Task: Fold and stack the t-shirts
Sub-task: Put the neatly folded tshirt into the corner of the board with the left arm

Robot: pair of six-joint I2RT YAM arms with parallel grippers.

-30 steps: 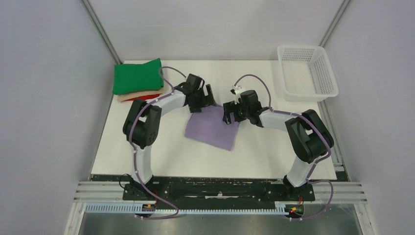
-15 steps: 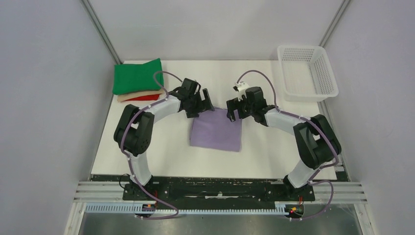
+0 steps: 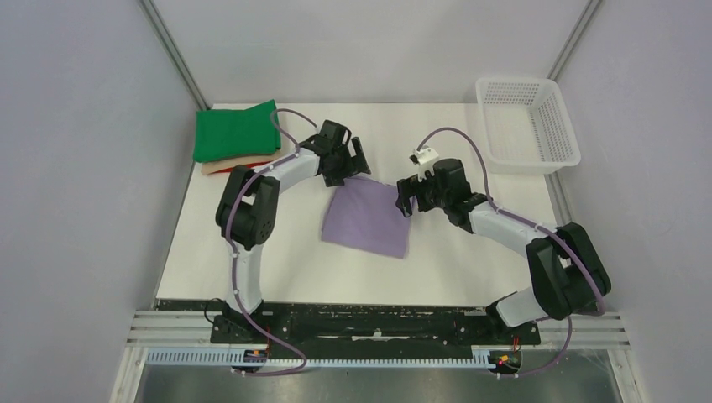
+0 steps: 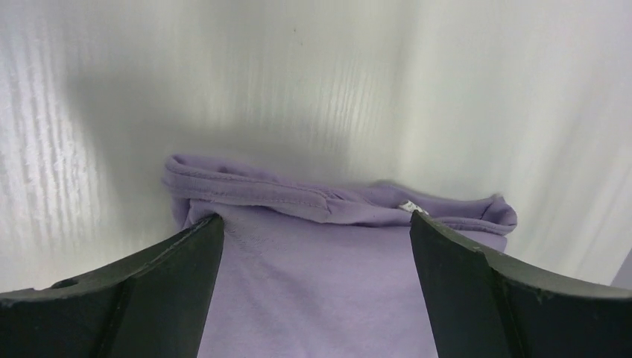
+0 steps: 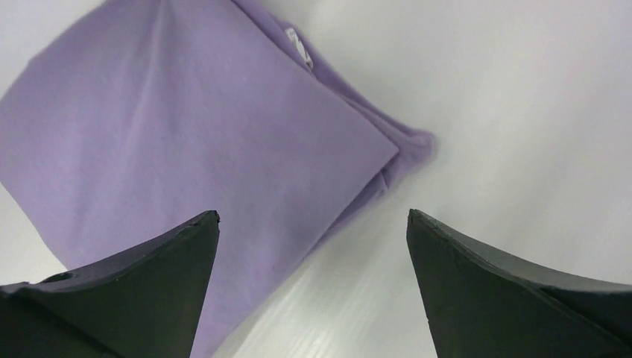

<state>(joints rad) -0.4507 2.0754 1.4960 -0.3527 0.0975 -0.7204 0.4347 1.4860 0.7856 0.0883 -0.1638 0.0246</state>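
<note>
Left pincer (image 3: 353, 171) spread wide over the far edge of the folded lavender t-shirt (image 3: 368, 220), flat on the table (image 3: 470, 260); right pincer (image 3: 406, 198) likewise open above its far right corner.

Plain lavender t-shirt (image 3: 368, 221) with a white neck label (image 5: 298, 41), on a white tabletop (image 3: 453, 260). A green tee (image 3: 235, 132), a beige tee (image 3: 210, 168), a red tee (image 3: 243, 168). White open-mesh basket (image 3: 527, 126).

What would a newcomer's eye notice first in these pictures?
The folded lavender-purple cloth t-shirt lies mid-table, with the open left gripper and open right gripper at its far corners. A green-topped stack of folded shirts sits far left, a white plastic mesh basket far right.
</note>
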